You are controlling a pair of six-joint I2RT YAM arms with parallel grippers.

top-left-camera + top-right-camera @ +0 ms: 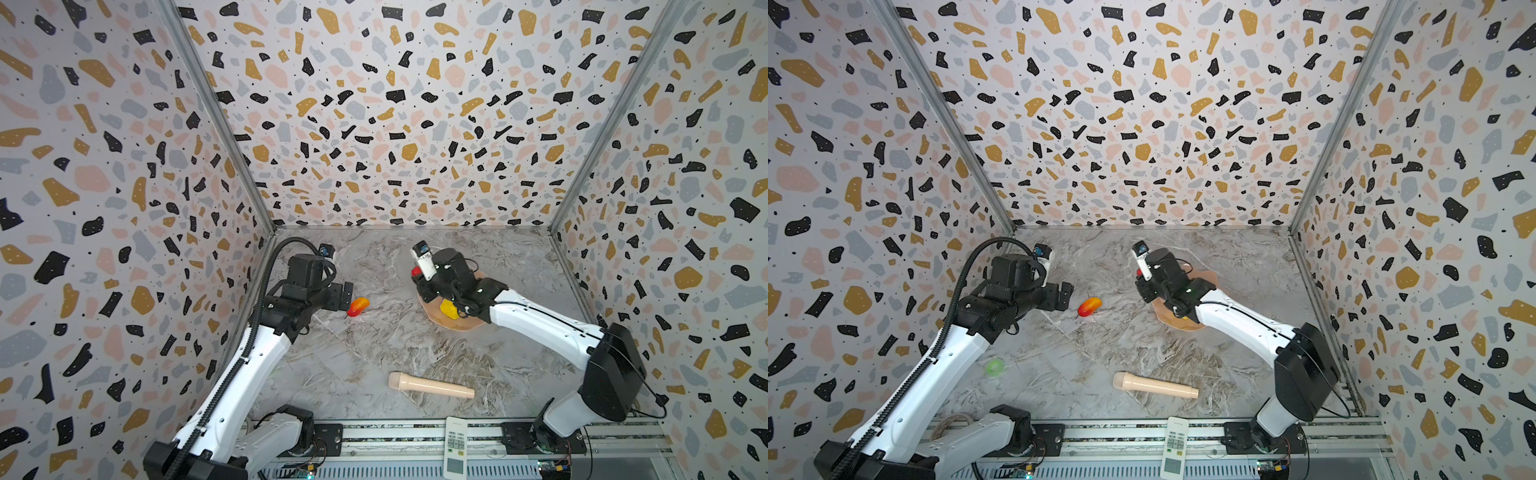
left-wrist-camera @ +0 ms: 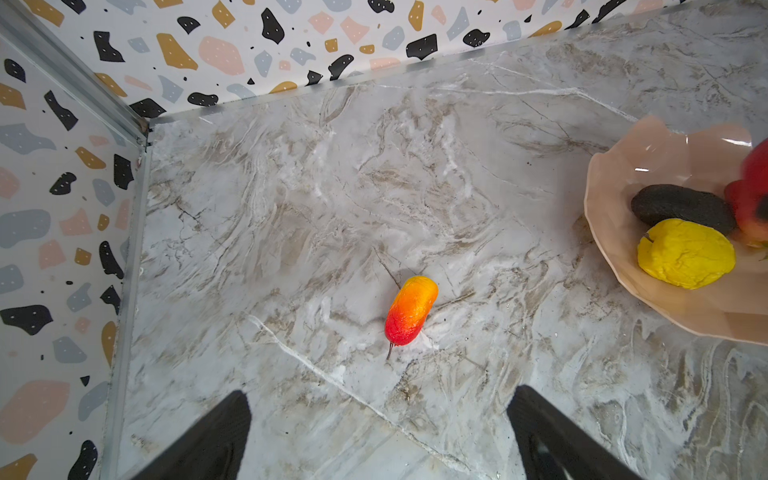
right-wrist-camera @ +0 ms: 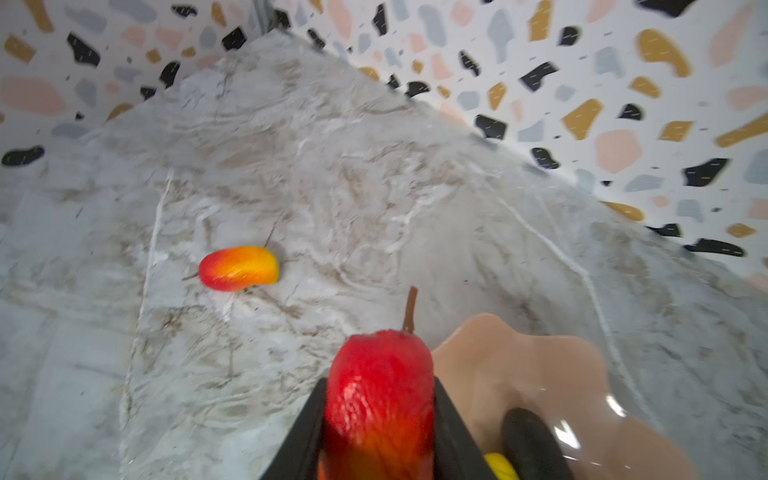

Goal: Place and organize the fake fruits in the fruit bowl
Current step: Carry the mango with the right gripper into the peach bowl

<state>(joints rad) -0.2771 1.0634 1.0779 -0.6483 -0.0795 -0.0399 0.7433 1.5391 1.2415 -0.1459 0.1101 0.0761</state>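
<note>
Mango (image 3: 380,407) sits pinched between the right fingers (image 3: 451,432) beside the fruit bowl (image 3: 519,365).

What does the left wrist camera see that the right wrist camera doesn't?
Only the left wrist view: the left gripper, open and empty. Only the right wrist view: the right gripper shut on a red mango, stem showing. Both: the loose mango lying on the marble table, the pink bowl, the black avocado and the yellow fruit, barely a sliver in the right wrist view.
</note>
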